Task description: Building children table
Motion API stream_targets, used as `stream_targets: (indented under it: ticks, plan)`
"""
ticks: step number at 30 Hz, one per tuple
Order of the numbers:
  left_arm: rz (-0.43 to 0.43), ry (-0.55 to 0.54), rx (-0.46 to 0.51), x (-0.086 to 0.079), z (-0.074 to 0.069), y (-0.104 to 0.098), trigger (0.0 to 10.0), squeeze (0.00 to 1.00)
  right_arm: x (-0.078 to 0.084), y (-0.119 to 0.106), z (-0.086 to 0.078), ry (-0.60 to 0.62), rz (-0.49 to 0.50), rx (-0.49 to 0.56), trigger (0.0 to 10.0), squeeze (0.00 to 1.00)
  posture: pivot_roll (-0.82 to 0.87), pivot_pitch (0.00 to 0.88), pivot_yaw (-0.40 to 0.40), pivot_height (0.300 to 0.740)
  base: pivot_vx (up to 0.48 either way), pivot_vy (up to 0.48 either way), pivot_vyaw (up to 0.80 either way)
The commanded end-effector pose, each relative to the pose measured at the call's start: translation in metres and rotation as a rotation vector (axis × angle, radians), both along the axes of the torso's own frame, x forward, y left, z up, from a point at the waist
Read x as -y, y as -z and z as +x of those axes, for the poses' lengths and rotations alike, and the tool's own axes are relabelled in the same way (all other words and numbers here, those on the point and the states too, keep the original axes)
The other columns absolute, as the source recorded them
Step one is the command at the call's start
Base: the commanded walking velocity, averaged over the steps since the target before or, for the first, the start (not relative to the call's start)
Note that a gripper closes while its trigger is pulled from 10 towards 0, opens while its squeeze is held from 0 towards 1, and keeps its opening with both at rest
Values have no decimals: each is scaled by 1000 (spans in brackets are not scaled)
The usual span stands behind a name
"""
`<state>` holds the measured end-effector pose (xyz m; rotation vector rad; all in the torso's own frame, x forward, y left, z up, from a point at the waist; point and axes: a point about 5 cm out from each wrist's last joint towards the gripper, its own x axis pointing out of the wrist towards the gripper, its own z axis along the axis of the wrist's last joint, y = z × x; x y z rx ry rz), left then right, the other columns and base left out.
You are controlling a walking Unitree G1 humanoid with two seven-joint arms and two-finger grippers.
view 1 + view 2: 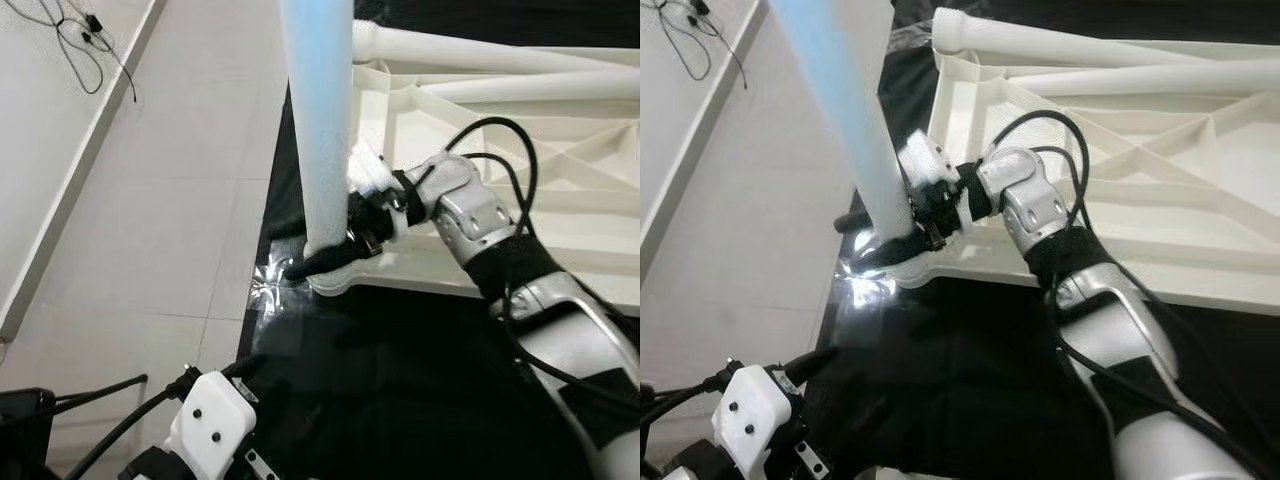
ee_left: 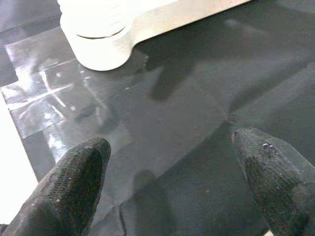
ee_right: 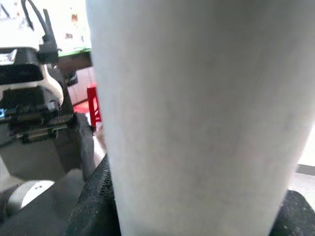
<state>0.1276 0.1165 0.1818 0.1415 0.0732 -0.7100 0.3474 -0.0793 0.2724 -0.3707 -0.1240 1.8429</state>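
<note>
Lower left of the frame: the left gripper (image 2: 167, 182) hovers over a black mat (image 1: 400, 380), its 2 fingers spread apart, holding nothing. Centre: a pale blue table leg (image 1: 322, 120) stands upright in the corner socket of the overturned white tabletop (image 1: 560, 200). The right gripper (image 1: 335, 255) clamps the leg's base.

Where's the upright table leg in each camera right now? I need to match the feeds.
Left eye: leg upper centre, right gripper clamped at its base.
Right eye: leg upper left.
Left wrist: its base in the corner socket, beyond the open left gripper.
Right wrist: leg close up, centre.
Shared landmark: the tabletop's corner socket.
</note>
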Motion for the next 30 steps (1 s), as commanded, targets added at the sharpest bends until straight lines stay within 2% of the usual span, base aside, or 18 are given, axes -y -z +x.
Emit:
stream_targets:
  ticks: [1, 6, 11, 13, 15, 17, 18, 21, 24, 30]
  plan:
    - [9, -6, -32, 0, -2, 5, 10000, 0, 7, 23, 1, 33, -28, -98, 10000, 0, 125, 416, 119, 740, 0, 0, 0]
    - [9, -6, -29, 1, -1, 5, 10000, 0, 11, 29, -4, 11, 1, -106, 10000, 0, 125, 416, 119, 740, 0, 0, 0]
    - [12, -2, -25, 1, -1, 5, 10000, 0, 14, 41, -11, 6, -14, -15, 10000, 0, 117, 413, 119, 740, 0, 0, 0]
    - [12, -2, -25, 1, -1, 5, 10000, 0, 14, 41, -11, 6, -14, -15, 10000, 0, 117, 413, 119, 740, 0, 0, 0]
    - [16, -1, -22, 1, 2, 6, 10000, 0, 15, 44, -10, 81, -28, 88, 10000, 0, 113, 411, 117, 740, 0, 0, 0]
    - [16, -1, -22, 1, 2, 6, 10000, 0, 15, 44, -10, 81, -28, 88, 10000, 0, 113, 411, 117, 740, 0, 0, 0]
    - [19, 1, -19, 1, 2, 7, 10000, 0, 16, 45, -10, 109, -38, 130, 10000, 0, 113, 411, 117, 740, 0, 0, 0]
    - [21, 2, -17, 1, 3, 7, 10000, 0, 17, 44, -11, 126, -50, 148, 10000, 0, 104, 407, 117, 740, 0, 0, 0]
    - [22, 3, -12, 2, 6, 8, 10000, 0, 21, 46, -10, 185, -119, 168, 10000, 0, 91, 404, 114, 740, 0, 0, 0]
    - [22, 4, -6, 2, 8, 8, 10000, 0, 22, 42, -10, 211, -153, 158, 10000, 0, 82, 398, 108, 740, 0, 0, 0]
